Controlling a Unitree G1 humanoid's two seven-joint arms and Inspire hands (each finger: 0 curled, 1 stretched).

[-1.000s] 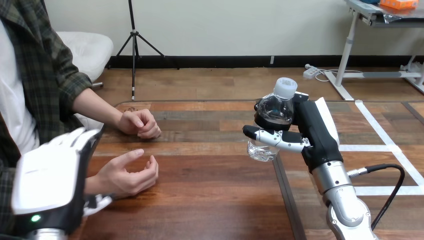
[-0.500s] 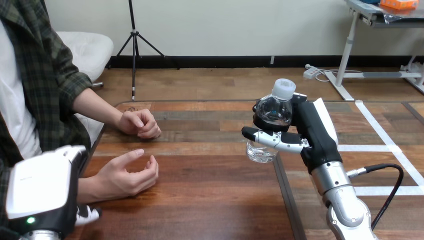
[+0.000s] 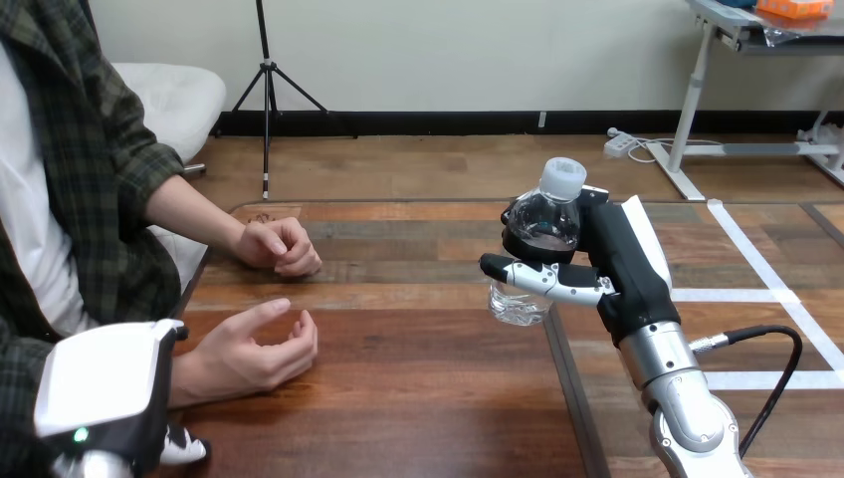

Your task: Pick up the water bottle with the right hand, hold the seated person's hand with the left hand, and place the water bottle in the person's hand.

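Note:
A clear water bottle with a white cap is held upright above the table's middle right, my right hand shut on it with the thumb across its front. The bottle's base hangs a little above the wood. My left hand is at the bottom left, its white back toward the camera, right against the person's forearm just behind the wrist. The person's near hand rests on its side, thumb up, and loosely cupped on the table, well left of the bottle. The person's far hand lies as a loose fist nearer the table's far edge.
The wooden table has a dark seam running front to back under the bottle. White tape lines cross its right part. The person sits at the left side.
My left hand has dropped from a raised pose to lie low against the person's forearm. The right hand has held the bottle in place. The person's hands have stayed put.

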